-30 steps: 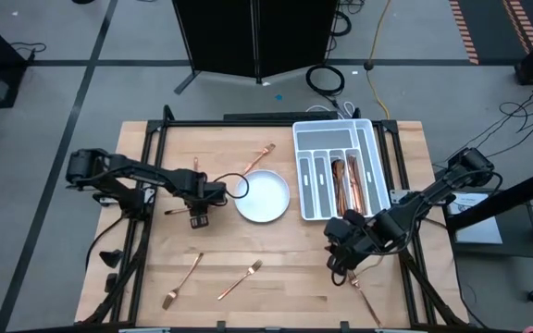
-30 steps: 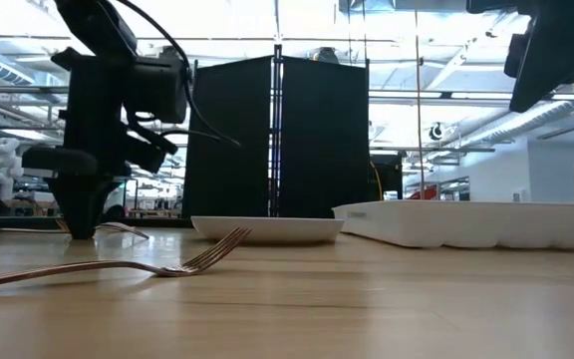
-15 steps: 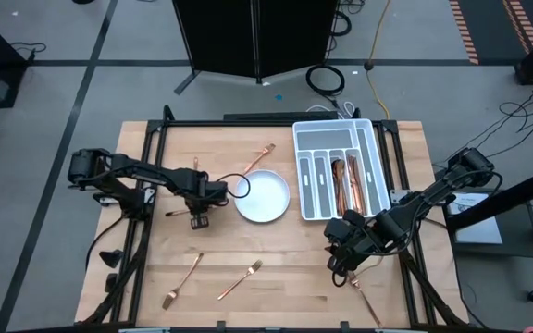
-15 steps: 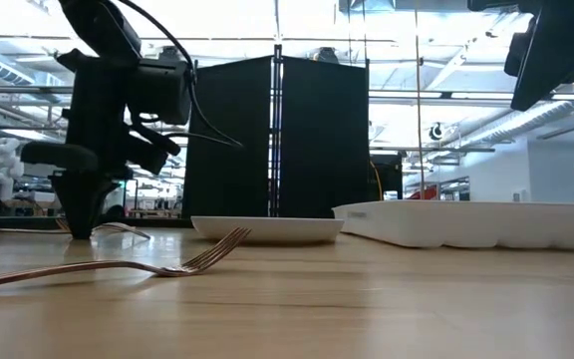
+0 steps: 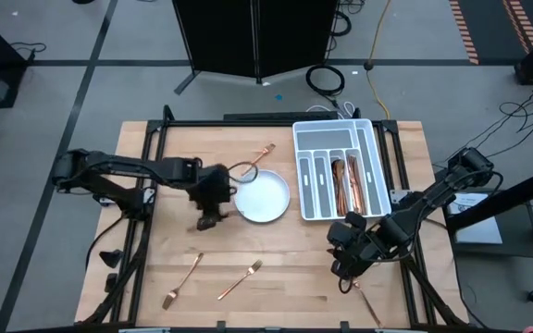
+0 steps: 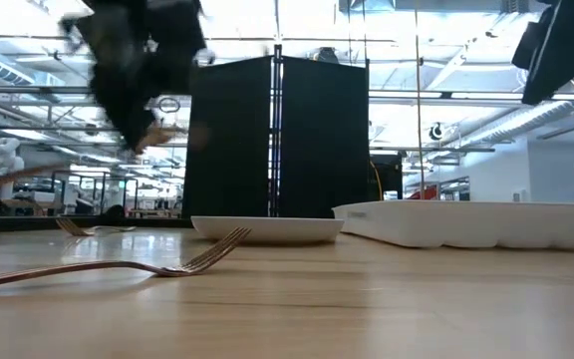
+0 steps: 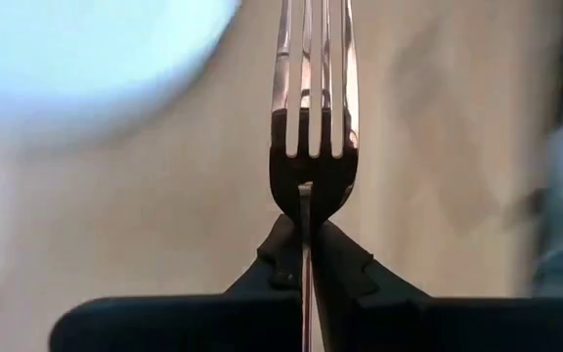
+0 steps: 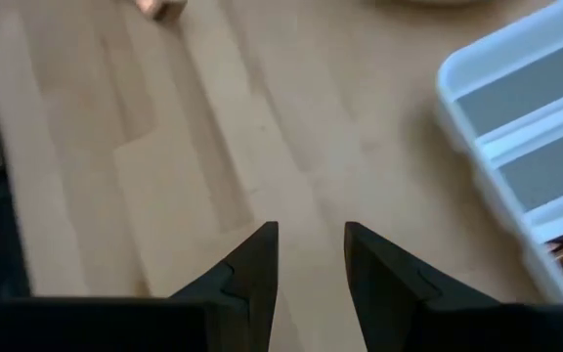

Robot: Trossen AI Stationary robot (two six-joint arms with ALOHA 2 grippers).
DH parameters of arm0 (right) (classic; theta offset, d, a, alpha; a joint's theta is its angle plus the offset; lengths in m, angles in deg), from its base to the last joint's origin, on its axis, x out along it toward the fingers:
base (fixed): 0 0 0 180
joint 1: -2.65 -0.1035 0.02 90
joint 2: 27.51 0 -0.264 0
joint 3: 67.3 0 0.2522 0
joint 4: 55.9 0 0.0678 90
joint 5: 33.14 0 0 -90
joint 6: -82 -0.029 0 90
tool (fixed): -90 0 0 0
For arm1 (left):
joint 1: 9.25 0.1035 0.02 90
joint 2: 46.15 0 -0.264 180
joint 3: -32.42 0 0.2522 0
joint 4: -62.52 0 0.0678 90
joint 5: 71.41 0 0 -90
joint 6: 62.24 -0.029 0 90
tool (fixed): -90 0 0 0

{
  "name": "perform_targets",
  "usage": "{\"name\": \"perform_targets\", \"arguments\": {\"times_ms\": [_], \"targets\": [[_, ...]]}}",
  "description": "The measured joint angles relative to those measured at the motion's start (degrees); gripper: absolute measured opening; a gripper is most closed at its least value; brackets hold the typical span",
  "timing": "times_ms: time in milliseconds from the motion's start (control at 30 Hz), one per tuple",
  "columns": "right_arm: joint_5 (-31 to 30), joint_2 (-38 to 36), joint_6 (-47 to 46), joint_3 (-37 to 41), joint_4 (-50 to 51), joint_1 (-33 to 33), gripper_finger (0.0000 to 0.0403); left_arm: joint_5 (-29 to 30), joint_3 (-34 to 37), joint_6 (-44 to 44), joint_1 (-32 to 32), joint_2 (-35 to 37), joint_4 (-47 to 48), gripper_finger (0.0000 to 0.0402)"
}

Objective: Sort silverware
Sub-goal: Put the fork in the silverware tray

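My left gripper [image 5: 207,215] hangs blurred above the table just left of the round white plate [image 5: 265,196], shut on a copper fork [image 7: 311,98]. In the low view this gripper [image 6: 143,125] is well above the tabletop. My right gripper [image 8: 309,235] is open over bare wood near the white divided tray [image 5: 336,171], close to its near end, touching nothing. Several copper pieces [image 5: 348,185] lie in the tray's compartments. More silverware lies flat on the table: a fork [image 5: 265,153] beyond the plate, and a spoon [image 5: 183,279] and a fork [image 5: 241,279] near the front. My left gripper pinches the fork at its neck [image 7: 306,210], just behind the tines, between its two fingers [image 7: 345,256]. The fork lies across the fingers, tines sticking out on the plate side and handle out on the other side. The fingers slant downward, and the fork is lifted clear of the table.
A copper piece [image 5: 368,301] lies on the wood at the front right, beside my right arm. In the low view the front fork [image 6: 118,267] lies across the foreground, with the plate [image 6: 267,229] and the tray [image 6: 466,224] behind it. A black panel stands beyond the table's far edge.
My left gripper has shut on the fork that lay left of the plate. It has then risen quickly, shifted toward the plate and turned at the wrist. The fork has come off the table with it. My right arm has kept still.
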Motion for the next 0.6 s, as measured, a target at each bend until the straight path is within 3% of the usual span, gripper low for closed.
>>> {"name": "perform_targets", "arguments": {"times_ms": [67,133,400,600], "targets": [[-2.98,-0.30,-0.44,0.00,0.74,-0.82,0.0109,-6.67,0.08,3.76,0.45,1.33,-12.70,0.0003],[-5.37,-0.95,-2.26,0.00,1.69,-1.30,0.0109,-9.37,0.13,8.76,0.76,1.56,-24.57,0.0003],[-10.16,-3.77,-4.99,-0.02,2.57,-0.37,0.0109,4.17,0.21,36.01,1.95,-9.65,-73.13,0.0002],[-21.16,-7.47,-4.98,-0.02,2.85,3.02,0.0109,5.54,-2.75,40.40,2.34,-23.00,-92.69,0.0002]]}}
